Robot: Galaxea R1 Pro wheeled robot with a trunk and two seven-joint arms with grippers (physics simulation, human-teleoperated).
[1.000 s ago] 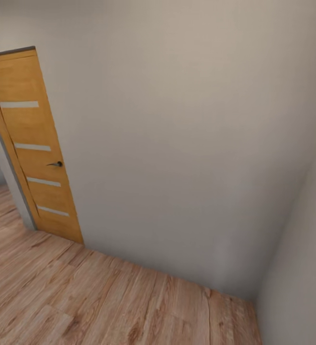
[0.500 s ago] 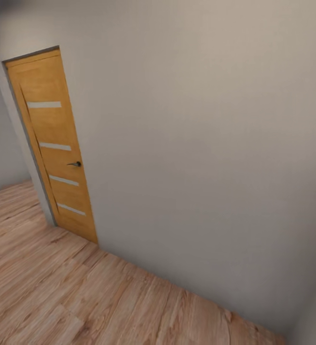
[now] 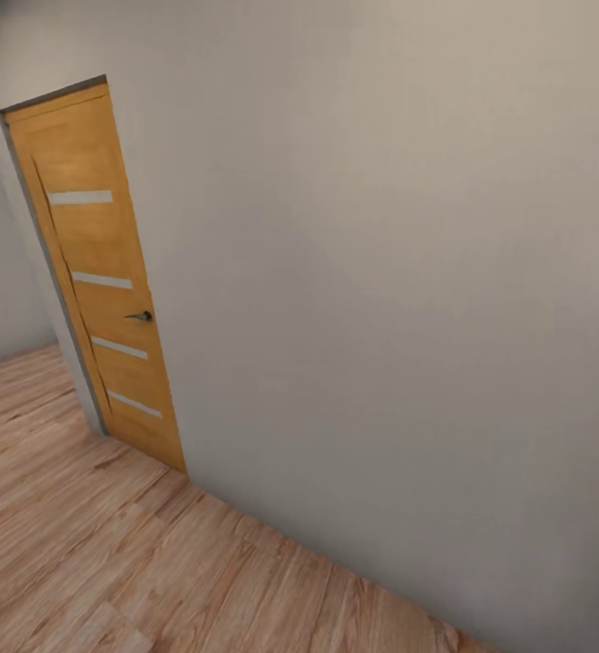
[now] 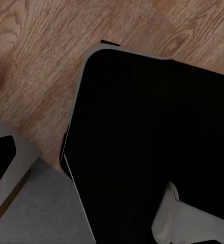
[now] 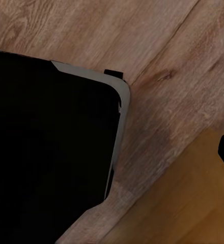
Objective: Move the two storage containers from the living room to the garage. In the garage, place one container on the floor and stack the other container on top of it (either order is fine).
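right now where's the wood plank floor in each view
head view: wood plank floor fills the lower left, below the wall and the door.
left wrist view: along the top and left, around the robot's black base.
right wrist view: top and right.
Shared landmark: the black base in both wrist views.

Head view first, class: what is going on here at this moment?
Nothing is being handled right now. The head view faces a plain pale wall with a closed orange wooden door at the left, a dark handle on it, and light wood plank floor below. Both wrist views look down at the same plank flooring past a dark, grey-edged body. The robot seems to be on its way between rooms.
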